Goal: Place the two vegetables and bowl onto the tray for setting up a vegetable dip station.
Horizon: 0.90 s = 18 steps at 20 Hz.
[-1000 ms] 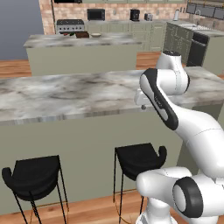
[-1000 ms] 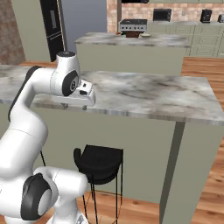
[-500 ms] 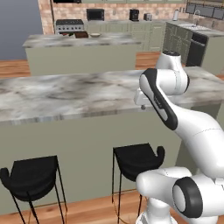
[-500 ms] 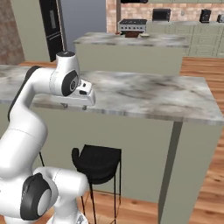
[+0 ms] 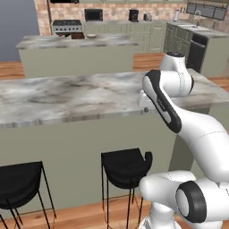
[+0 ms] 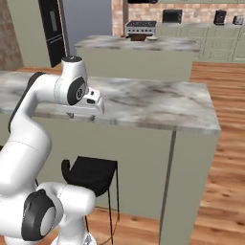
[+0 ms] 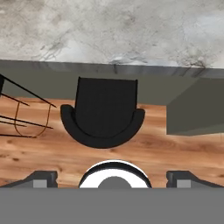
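Hovering at the marble worktop's (image 5: 67, 96) near edge, the hand (image 7: 112, 179) is spread wide and empty, looking down on a black stool (image 7: 103, 114), likely searching.

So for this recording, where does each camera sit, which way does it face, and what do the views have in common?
Left base view: behind the arm on its left, looking forward over the grey marbled island counter; the white arm rises at lower right.
Right base view: behind on its right, facing the same counter; the arm rises at lower left.
Hand view: on the hand, looking straight down past the open gripper at the counter edge and the black bar stool.
All three share the counter and stool.
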{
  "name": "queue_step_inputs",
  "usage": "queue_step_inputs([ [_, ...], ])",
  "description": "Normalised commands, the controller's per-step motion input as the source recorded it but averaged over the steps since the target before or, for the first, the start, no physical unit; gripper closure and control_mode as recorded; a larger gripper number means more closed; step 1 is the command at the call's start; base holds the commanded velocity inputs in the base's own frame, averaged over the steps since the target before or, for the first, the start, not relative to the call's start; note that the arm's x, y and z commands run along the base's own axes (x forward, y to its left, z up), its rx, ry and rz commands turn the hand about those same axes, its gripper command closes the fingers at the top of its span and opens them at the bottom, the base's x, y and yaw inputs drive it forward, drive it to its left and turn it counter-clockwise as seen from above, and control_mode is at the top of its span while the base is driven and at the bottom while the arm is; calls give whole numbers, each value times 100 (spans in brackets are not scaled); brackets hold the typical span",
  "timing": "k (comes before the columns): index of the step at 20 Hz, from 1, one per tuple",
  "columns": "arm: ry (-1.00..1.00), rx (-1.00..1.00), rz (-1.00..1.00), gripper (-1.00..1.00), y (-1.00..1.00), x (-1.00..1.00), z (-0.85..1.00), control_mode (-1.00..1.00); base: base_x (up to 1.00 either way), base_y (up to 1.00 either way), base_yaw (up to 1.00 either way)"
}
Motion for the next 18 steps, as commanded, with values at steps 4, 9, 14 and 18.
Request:
queue_step_inputs([
  [4, 0, 0, 0, -100, 0, 0, 0, 100, 0, -51, 0],
  [9, 0, 0, 0, -100, 0, 0, 0, 100, 0, -51, 0],
  [14, 0, 0, 0, -100, 0, 0, 0, 100, 0, -61, 0],
  [18, 0, 0, 0, -100, 0, 0, 0, 100, 0, -64, 0],
])
